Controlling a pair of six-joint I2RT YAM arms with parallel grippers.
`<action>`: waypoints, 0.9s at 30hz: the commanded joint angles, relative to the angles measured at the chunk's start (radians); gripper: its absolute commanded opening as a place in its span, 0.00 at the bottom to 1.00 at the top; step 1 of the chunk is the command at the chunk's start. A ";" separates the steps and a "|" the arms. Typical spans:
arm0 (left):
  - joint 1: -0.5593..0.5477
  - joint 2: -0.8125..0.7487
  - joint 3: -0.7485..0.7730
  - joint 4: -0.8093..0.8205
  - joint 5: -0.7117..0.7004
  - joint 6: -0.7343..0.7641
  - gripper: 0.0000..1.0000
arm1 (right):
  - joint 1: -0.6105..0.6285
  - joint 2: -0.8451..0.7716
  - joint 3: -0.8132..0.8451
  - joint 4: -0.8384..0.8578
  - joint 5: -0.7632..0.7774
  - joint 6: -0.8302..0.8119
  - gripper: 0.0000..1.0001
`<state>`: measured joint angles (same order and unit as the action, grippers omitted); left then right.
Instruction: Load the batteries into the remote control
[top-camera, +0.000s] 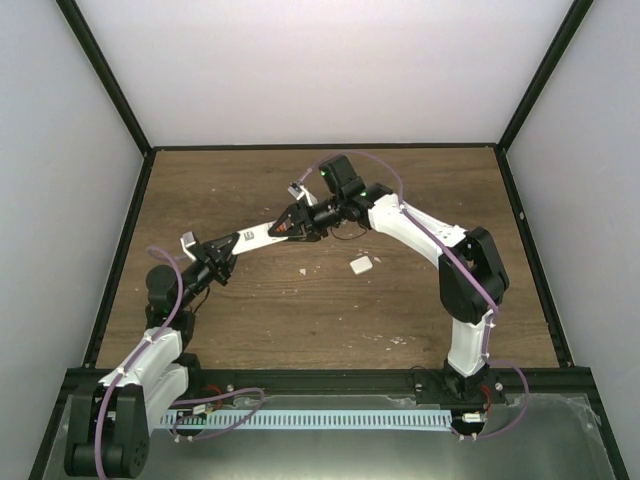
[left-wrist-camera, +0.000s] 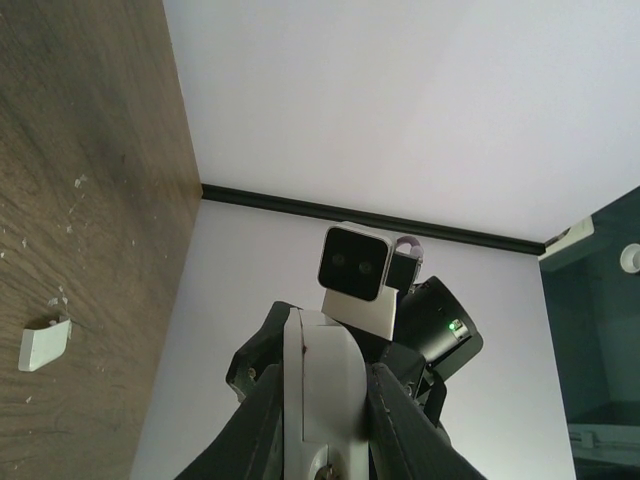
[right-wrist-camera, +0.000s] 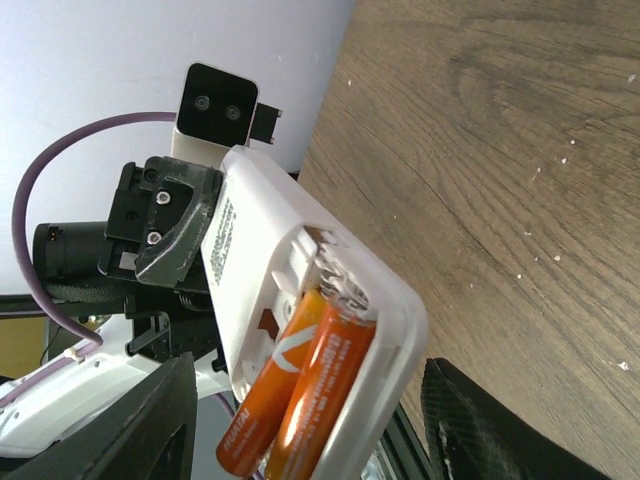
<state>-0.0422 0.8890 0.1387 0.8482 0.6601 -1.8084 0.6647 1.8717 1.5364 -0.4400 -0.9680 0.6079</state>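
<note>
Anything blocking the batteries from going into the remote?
Nothing visible does. Both batteries already lie side by side inside the open back of the remote control, which the left gripper holds. The loose cover lies apart on the table.

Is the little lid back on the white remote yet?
No: in the right wrist view the remote has its back open, with two orange batteries showing inside.
</note>
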 joint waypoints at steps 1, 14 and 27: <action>-0.004 -0.004 0.022 0.047 0.002 0.004 0.00 | 0.004 -0.019 0.031 0.033 -0.041 0.013 0.54; -0.005 0.012 0.028 0.066 0.007 0.015 0.00 | 0.001 -0.022 0.025 0.052 -0.080 0.022 0.40; -0.004 0.025 0.019 0.090 0.031 0.027 0.00 | -0.017 -0.032 0.017 0.087 -0.087 0.053 0.39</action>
<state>-0.0422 0.9154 0.1436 0.8898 0.6682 -1.7958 0.6567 1.8717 1.5364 -0.3916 -1.0248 0.6487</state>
